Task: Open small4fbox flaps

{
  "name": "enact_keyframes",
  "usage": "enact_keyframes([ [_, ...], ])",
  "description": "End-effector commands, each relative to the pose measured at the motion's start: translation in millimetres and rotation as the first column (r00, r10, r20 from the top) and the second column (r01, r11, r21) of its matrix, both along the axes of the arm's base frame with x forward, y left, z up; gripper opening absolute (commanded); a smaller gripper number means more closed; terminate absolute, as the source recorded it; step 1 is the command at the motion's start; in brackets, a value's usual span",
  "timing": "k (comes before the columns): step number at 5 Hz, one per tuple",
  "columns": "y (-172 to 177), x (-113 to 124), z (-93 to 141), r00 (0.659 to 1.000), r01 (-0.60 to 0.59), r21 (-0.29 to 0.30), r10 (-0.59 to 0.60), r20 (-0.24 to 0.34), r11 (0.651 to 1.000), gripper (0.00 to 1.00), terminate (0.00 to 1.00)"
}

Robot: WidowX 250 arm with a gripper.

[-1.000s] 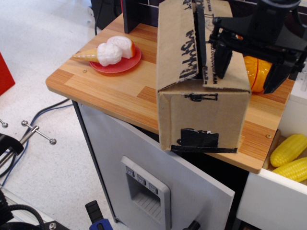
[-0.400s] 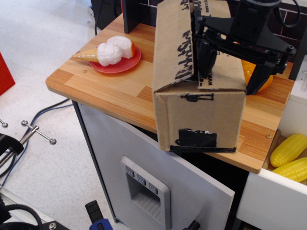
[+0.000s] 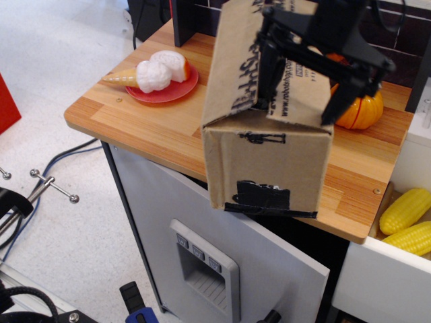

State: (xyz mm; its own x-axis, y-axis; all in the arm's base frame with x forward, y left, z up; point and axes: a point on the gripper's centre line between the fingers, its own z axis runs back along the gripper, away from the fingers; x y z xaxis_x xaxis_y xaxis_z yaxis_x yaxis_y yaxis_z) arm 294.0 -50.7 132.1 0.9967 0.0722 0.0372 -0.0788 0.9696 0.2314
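The small4fbox is a tall brown cardboard box with black tape patches on its near end face. It lies on the wooden counter and its near end reaches over the front edge. Its two long top flaps, the left one and the right one with black lettering, meet at a dark seam. My black gripper is on top of the box, open wide. One finger is down in the seam and the other hangs past the box's right side, so they straddle the right flap.
A red plate with a toy ice cream cone sits at the counter's left. An orange toy pumpkin is behind the box on the right. Yellow toy corn lies in a white bin at the right edge. A grey cabinet door hangs below.
My gripper has moved left across the box top, its left finger going into the seam. The box has shifted and turned left with it, and the pumpkin is more exposed.
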Motion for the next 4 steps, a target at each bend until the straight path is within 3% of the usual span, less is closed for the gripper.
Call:
enact_keyframes([
  [1, 20, 7, 38, 0.995, 0.019, 0.017, -0.020, 0.096, 1.000, 1.00, 0.00],
  [4, 71, 5, 39, 0.989, 0.063, 0.007, -0.063, 0.130, 0.998, 1.00, 0.00],
])
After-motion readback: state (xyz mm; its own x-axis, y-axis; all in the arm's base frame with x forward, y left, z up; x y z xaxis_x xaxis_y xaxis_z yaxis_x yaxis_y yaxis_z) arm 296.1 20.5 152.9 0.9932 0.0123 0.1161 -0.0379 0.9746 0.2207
